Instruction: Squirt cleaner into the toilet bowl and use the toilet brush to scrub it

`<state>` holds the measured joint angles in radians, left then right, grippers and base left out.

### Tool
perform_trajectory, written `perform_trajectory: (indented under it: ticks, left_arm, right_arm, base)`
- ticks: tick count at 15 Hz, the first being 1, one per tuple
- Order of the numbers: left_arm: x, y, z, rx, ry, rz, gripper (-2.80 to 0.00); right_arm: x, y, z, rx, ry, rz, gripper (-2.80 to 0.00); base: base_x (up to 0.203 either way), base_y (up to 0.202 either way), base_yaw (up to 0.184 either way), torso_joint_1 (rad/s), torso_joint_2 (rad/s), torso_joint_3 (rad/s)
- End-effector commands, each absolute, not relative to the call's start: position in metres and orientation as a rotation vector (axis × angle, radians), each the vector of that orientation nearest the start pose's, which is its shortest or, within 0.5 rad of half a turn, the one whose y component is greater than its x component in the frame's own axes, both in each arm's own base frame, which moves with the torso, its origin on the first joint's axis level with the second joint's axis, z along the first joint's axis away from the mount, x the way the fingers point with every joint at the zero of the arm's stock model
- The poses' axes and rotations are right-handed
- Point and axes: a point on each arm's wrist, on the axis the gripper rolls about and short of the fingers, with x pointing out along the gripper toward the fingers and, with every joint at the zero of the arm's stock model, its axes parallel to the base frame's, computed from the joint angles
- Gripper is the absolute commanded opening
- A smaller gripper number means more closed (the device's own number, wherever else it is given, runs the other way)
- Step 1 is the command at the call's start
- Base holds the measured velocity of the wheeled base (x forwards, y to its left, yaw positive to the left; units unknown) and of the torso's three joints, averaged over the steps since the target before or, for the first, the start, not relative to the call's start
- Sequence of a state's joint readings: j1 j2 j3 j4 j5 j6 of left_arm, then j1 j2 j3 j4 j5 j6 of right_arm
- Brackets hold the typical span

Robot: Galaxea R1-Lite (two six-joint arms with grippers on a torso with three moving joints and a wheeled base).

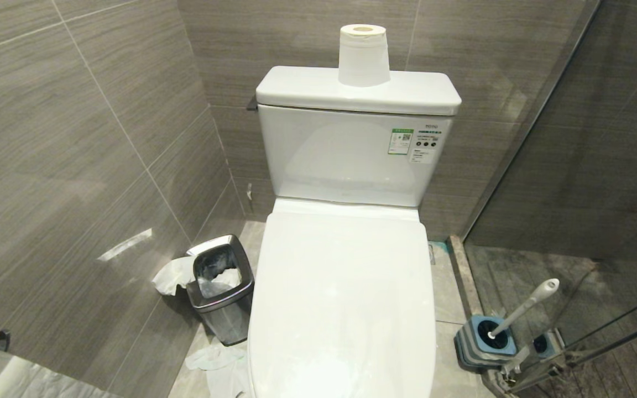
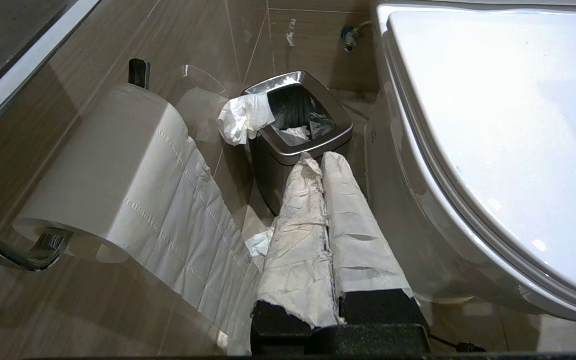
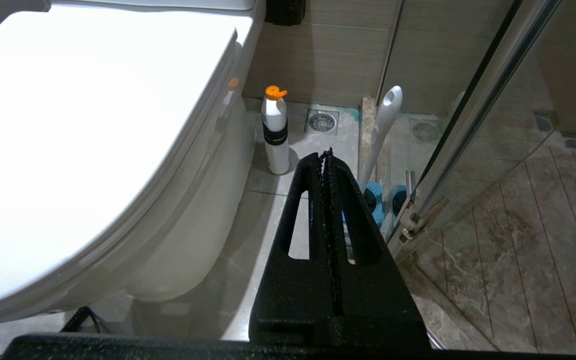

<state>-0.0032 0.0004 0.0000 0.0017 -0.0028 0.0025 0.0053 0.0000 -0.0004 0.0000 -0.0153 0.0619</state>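
The white toilet's lid (image 1: 340, 298) is down, so the toilet bowl's basin is hidden beneath it. The toilet brush (image 1: 526, 307) leans in its blue-grey holder (image 1: 487, 342) on the floor to the right, its white handle (image 3: 383, 125) just beyond my right gripper (image 3: 326, 155), which is shut and empty. A white bottle with an orange cap (image 3: 276, 135) stands beside the toilet's base; no cleaner liquid shows. My left gripper (image 2: 316, 157), its fingers wrapped in white paper, is shut and empty, low on the toilet's left, pointing at the bin. Neither arm appears in the head view.
A steel bin (image 1: 222, 287) stuffed with tissue stands left of the toilet, with crumpled tissue (image 1: 213, 356) on the floor. A paper roll (image 1: 363, 55) sits on the tank. A wall roll (image 2: 113, 165) hangs at left. A glass shower door (image 3: 473, 110) bounds the right.
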Motion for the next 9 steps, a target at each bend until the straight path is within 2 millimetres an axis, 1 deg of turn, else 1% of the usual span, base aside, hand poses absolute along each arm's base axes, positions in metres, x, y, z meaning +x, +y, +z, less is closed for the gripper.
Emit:
perform_trajectory:
  ticks: [1,9]
  left_arm:
    - [-0.0226,0.0,0.0749,0.003,0.005,-0.006,-2.8]
    - [-0.0226,0.0,0.0749,0.006,0.004,-0.006,-2.8]
  right_arm:
    - [-0.0228,-0.0005,0.0759,0.063,0.0,-0.009,-2.8]
    - [-0.0228,-0.0005,0.0759,0.063,0.0,-0.009,-2.8]
  base:
    - [0.0,0.0,0.0,0.0,0.0,0.0]
    - [0.0,0.0,0.0,0.0,0.0,0.0]
